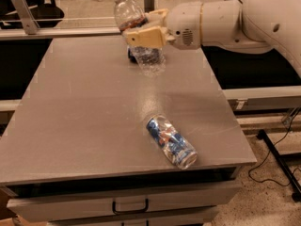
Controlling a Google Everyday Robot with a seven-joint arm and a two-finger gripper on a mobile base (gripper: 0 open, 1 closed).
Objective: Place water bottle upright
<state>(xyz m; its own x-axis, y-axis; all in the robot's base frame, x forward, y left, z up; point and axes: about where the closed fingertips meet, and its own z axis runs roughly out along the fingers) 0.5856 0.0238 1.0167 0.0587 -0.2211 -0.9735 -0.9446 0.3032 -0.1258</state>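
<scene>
The water bottle (pixel 134 22) is clear ribbed plastic with a white cap and a thin red-and-dark label band. It hangs tilted above the far part of the grey table (pixel 84 107), cap up and to the left, base down and to the right. My gripper (pixel 143 29) is shut on the bottle's middle, its cream fingers (pixel 141 37) on either side of it. The white arm reaches in from the upper right.
A crushed blue-and-silver can (pixel 170 141) lies on its side near the table's front right. Another dark blue can (pixel 134 55) sits at the far edge, mostly hidden behind the bottle. A drawer with a handle (pixel 129 205) is under the table front. Cables lie on the floor at right.
</scene>
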